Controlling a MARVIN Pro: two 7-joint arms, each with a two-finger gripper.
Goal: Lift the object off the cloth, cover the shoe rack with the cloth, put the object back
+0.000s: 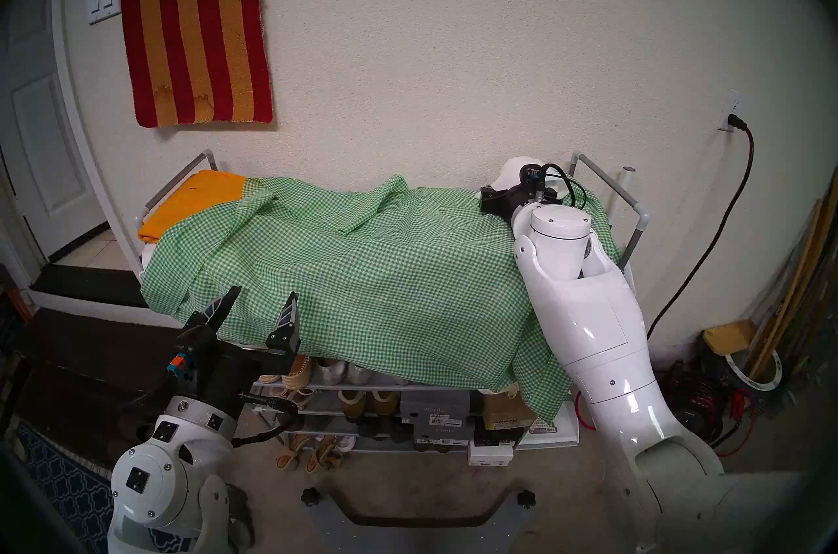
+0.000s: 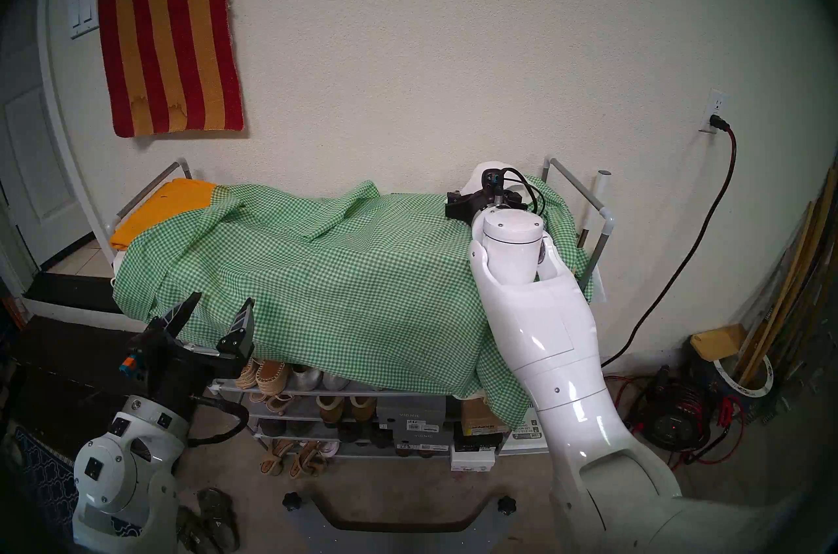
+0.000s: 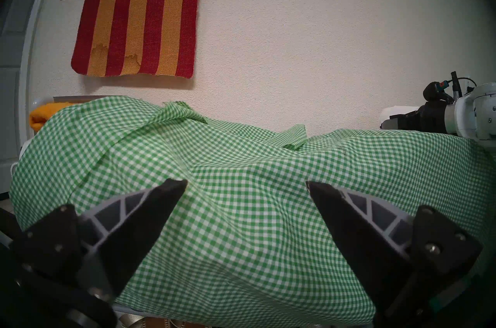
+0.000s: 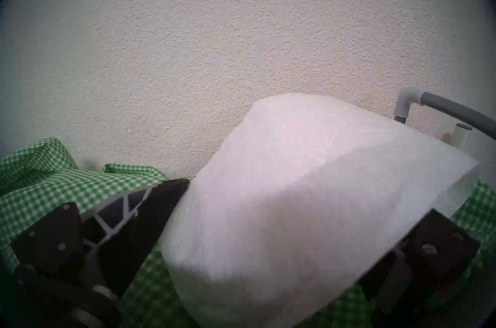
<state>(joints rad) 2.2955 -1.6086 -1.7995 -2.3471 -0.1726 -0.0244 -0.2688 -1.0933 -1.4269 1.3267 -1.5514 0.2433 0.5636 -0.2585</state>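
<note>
The biggest thing here is the shoe rack (image 1: 632, 222), and it stands against the wall with shoes and boxes on its low shelves. The green checked cloth (image 1: 362, 267) is spread over the top of it and hangs down the near side, so I think the covering part is done. It does not reach the far left end, where a folded orange cloth (image 1: 190, 199) still shows. There is also a bunched fold near the far middle. Now I think I am putting the roll of tissue paper (image 4: 308, 198) back. My right pincer (image 4: 273, 214) has the roll between its fingers, and it is wide open around it at the far right end of the rack, close to the wall and the end rail. I cannot tell if the roll already sits on the cloth or is just above it. To do this well, I should make sure the roll rests on the cloth, then back away gently so it does not roll or drag the thin cloth. My left pincer (image 1: 260, 308) is wide open and holds nothing, near the front left edge of the cloth.
</note>
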